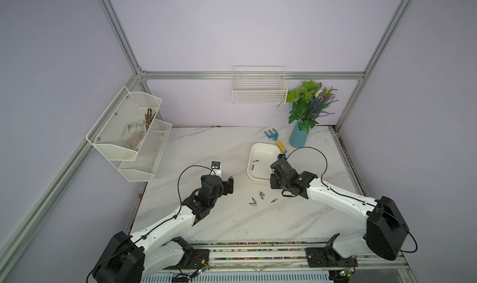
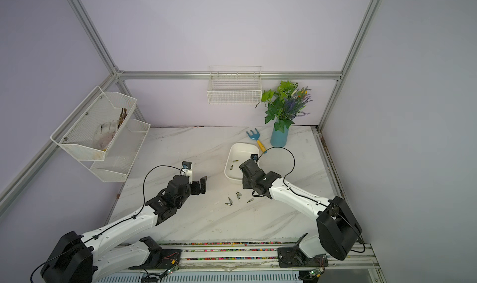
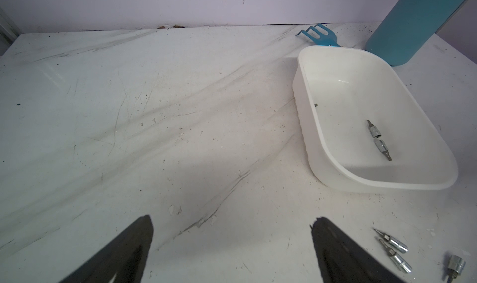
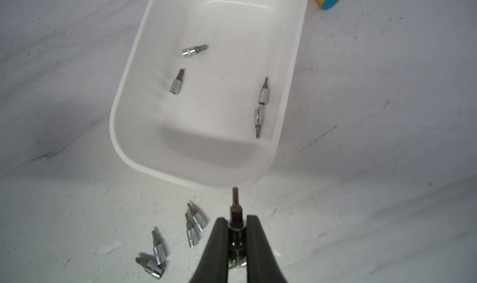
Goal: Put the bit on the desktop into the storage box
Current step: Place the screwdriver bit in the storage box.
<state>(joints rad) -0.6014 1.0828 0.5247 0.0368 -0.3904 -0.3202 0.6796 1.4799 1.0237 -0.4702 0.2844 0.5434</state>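
Right wrist view: the right gripper (image 4: 237,218) is clamped on a bit (image 4: 235,204). The dark shank sticks out from between the fingers toward the storage box (image 4: 206,152), and its tip appears just short of the near rim. Four stored bits (image 4: 176,81) lie on the box floor, two of them end to end by one long wall. Several loose bits (image 4: 191,230) lie on the desktop (image 4: 361,114) just beside the fingers, outside the box.

Left wrist view: the left gripper (image 3: 232,218) stands wide apart over bare desktop and holds nothing. The box sits well off to one side, and three loose bits lie near one fingertip.

Both top views: the right gripper's fingers are hidden under its own body, which hangs at the box's near corner. The loose bits (image 1: 253,201) cluster on the desktop between the two arms, nearer the right one.
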